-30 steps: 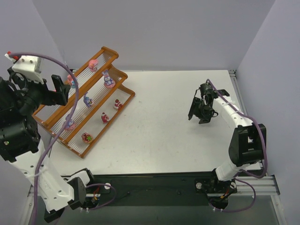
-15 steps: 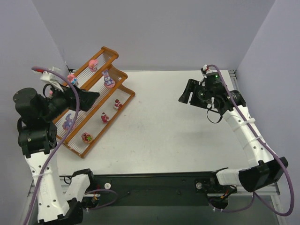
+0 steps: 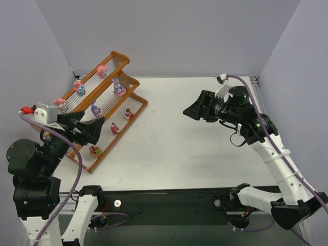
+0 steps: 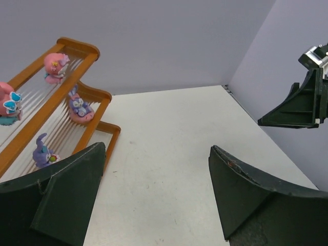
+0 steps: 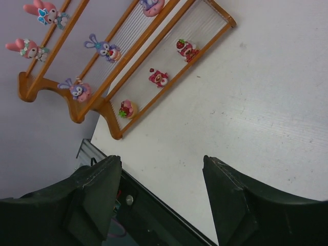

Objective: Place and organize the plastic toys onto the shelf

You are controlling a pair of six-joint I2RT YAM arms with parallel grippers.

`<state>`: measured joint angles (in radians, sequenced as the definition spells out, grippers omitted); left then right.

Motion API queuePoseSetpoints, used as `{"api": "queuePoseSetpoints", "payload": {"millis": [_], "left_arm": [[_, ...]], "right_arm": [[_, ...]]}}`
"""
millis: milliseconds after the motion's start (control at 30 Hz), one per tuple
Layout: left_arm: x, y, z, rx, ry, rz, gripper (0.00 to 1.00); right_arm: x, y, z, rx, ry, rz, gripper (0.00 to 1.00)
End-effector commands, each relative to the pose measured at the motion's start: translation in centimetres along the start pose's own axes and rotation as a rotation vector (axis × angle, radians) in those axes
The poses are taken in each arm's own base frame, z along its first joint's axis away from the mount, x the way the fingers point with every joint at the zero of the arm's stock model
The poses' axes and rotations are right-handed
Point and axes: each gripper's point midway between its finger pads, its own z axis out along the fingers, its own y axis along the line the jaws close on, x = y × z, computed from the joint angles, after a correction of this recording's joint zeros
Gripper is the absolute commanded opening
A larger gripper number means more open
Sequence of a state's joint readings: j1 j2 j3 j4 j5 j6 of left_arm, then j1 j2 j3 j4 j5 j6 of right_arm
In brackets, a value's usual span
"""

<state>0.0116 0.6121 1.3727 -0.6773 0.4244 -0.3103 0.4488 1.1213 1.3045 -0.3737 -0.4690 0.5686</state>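
Note:
The shelf (image 3: 119, 54) stands at the far left, its three tiers stepping down toward the table's middle. Several tiny toys sit on it: pink ones (image 3: 102, 70) on the top tier, purple bunnies (image 3: 119, 87) on the middle tier, red-and-pink ones (image 3: 115, 129) on the bottom tier. My left gripper (image 3: 92, 128) hovers over the shelf's near end, open and empty. My right gripper (image 3: 195, 110) is raised over the table's right half, open and empty. The left wrist view shows the shelf (image 4: 77, 43), a purple bunny (image 4: 79, 107) and my open left gripper (image 4: 156, 147). The right wrist view shows the shelf (image 5: 205, 50), a red toy (image 5: 158, 77) and my open right gripper (image 5: 161, 159).
White table (image 3: 174, 138) with grey walls on the left, back and right. A black rail (image 3: 169, 197) runs along the near edge between the arm bases. My right gripper (image 4: 297, 107) shows at the right of the left wrist view.
My left arm has swung toward the near right, its gripper now over the shelf's near end. My right gripper has risen and moved left toward the middle. Both stayed open.

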Motion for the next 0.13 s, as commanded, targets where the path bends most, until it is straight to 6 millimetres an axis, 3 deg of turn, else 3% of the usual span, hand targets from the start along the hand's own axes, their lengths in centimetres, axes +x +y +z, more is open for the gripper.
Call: {"api": "queuePoseSetpoints", "payload": {"millis": [0,100], "left_arm": [[-0.16,1.61,0.83,-0.076,0.012,-0.008,0.91],[-0.08,1.64,0.85,-0.078,0.017,-0.012,0.91]], "right_arm": [[-0.46,1.42,-0.55,-0.070,-0.033,-0.018,0.64],[-0.43,1.59,-0.81,-0.076,-0.034,-0.023,0.66]]}}
